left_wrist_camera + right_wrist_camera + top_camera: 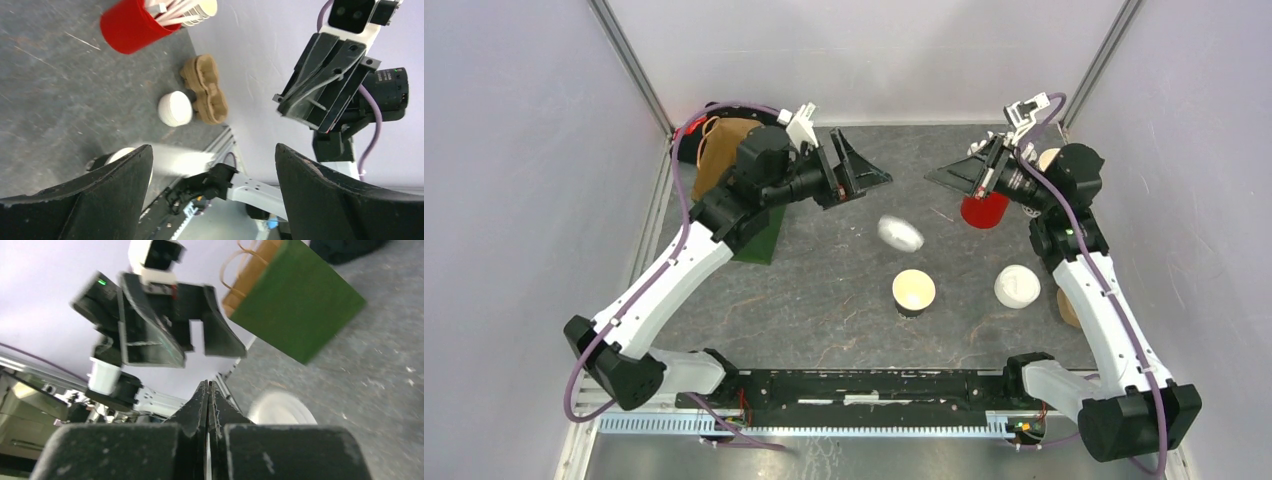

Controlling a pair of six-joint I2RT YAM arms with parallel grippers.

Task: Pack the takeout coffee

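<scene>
The left gripper (869,187) hung in the upper middle of the overhead view, its two black fingers spread wide with nothing between them. The right gripper (939,177) faced it from the right, fingers pressed flat together on nothing. Below them, at lower centre of the dark stone-patterned table (824,300), a small dark paper cup with a cream inside (913,292) stood upright and uncapped. To its right, apart from it, lay a round white plastic lid (1017,286); whether a cup stood under it could not be told. Just above the open cup was a smeared white oval (900,233), too blurred to say lid or capped cup. A red cup of white sticks (984,210) stood right under the right gripper. A brown-and-green paper bag (719,160) occupied the upper left, behind the left arm. In the left wrist view a brown moulded cardboard cup carrier (205,90) lay just beside the white lid
</scene>
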